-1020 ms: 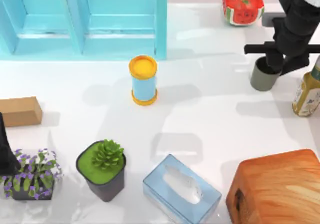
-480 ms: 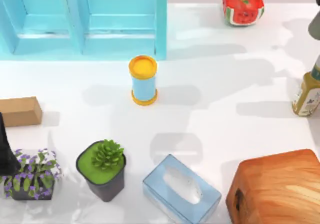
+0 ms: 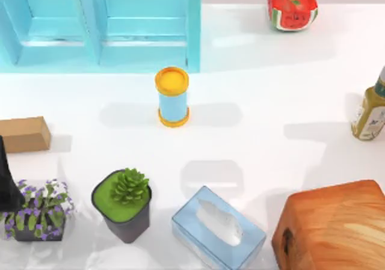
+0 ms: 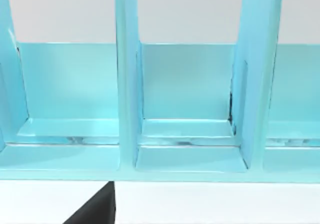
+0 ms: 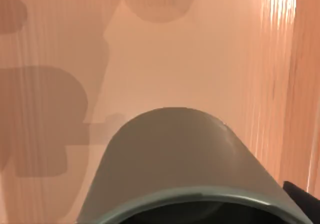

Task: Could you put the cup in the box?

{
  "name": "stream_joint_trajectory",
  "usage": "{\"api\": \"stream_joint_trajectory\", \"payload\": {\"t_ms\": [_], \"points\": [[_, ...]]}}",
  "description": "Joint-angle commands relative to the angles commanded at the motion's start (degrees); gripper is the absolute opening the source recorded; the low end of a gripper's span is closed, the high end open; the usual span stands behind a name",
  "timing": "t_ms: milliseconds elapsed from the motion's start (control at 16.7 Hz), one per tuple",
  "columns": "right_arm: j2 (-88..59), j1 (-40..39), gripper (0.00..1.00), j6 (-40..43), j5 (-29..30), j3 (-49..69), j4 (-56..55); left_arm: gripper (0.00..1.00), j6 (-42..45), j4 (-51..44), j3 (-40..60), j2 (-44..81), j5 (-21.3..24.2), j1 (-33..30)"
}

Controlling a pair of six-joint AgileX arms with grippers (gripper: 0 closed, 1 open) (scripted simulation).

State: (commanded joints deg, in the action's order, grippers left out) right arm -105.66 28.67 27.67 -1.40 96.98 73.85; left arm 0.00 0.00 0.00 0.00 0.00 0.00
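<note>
Carry step, by my reading. Cup [image 5: 185, 159] sits close under the right wrist camera over a pale wooden surface; right gripper's hold cannot be told. Next: lower into the box, release.

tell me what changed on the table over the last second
The cup and the right arm that stood by the olive bottle have left the top view; the right wrist view has the cup close up over an orange-brown surface. The blue cylinder, succulent pot and tissue box stayed put.
</note>
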Motion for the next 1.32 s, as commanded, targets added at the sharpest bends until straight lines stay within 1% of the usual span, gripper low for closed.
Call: {"api": "stream_joint_trajectory", "payload": {"t_ms": [120, 420, 540, 840, 1140, 1320], "points": [[2.0, 1.8, 0.00, 2.0, 0.8, -1.8, 1.8, 1.00, 0.0, 0.0, 0.0, 0.0, 0.0, 0.0], [2.0, 1.7, 0.00, 2.0, 0.8, -2.0, 1.7, 1.00, 0.0, 0.0, 0.0, 0.0, 0.0, 0.0], [2.0, 1.5, 0.00, 1.7, 0.8, -4.2, -0.5, 1.00, 0.0, 0.0, 0.0, 0.0, 0.0, 0.0], [1.7, 0.7, 0.00, 0.7, 1.1, -14.5, -11.1, 1.00, 0.0, 0.0, 0.0, 0.0, 0.0, 0.0], [1.7, 0.4, 0.00, 0.7, 1.0, -16.0, -12.6, 1.00, 0.0, 0.0, 0.0, 0.0, 0.0, 0.0], [1.7, 0.4, 0.23, 0.7, 1.0, -16.0, -12.6, 1.00, 0.0, 0.0, 0.0, 0.0, 0.0, 0.0]]}}
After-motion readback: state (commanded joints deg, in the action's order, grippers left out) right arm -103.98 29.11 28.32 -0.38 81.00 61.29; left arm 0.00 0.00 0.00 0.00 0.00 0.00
